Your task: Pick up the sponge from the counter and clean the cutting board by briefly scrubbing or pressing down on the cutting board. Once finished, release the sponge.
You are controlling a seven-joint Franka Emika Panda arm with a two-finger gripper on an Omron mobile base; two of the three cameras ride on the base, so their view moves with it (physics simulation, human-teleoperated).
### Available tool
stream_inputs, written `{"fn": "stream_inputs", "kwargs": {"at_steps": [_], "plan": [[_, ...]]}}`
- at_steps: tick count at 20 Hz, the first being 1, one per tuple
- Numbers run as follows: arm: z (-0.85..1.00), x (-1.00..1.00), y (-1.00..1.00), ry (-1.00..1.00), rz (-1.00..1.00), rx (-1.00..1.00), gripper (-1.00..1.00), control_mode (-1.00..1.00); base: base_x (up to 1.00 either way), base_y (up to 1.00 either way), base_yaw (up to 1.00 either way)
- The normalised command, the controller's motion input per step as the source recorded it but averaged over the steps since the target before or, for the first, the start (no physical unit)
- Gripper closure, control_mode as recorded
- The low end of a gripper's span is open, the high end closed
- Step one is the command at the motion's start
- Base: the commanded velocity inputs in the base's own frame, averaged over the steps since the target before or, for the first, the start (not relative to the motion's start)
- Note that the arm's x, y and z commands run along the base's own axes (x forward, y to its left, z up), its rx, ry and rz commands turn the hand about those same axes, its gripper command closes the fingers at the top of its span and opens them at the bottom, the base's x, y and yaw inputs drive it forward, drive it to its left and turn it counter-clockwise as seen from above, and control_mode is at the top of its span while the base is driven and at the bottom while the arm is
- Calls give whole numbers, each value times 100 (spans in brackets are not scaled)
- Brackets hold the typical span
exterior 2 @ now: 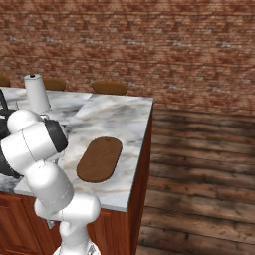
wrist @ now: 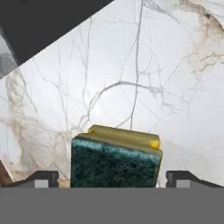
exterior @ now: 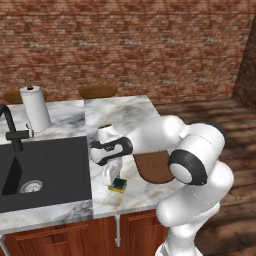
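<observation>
The sponge, a yellow block with a dark green scrub top, lies on the white marble counter between my two fingertips. My gripper is open, with a small gap between each tip and the sponge. From the left base camera the gripper points down over the sponge near the counter's front edge, just right of the sink. The dark brown oval cutting board lies to the right of the sponge, partly hidden by my arm. In the right base view the whole cutting board shows.
A black sink basin with a dark faucet sits left of the sponge. A paper towel roll stands behind it. Brown stool seats are beyond the counter. The counter's right edge drops to a wood floor.
</observation>
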Motion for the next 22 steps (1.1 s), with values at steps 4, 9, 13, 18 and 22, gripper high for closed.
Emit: {"fn": "stream_inputs", "kwargs": {"at_steps": [4,9,13,18,22], "plan": [[66,-37,-18,-22,0,0,-100,-100,0,0,0],[74,-24,-14,-22,0,0,-100,-100,0,0,0],[67,-33,-22,-26,0,0,-100,-100,0,0,0],[48,-46,-35,-24,-1,1,-100,-100,0,0,0],[58,-38,-52,-8,-6,9,-100,-100,0,0,0]]}}
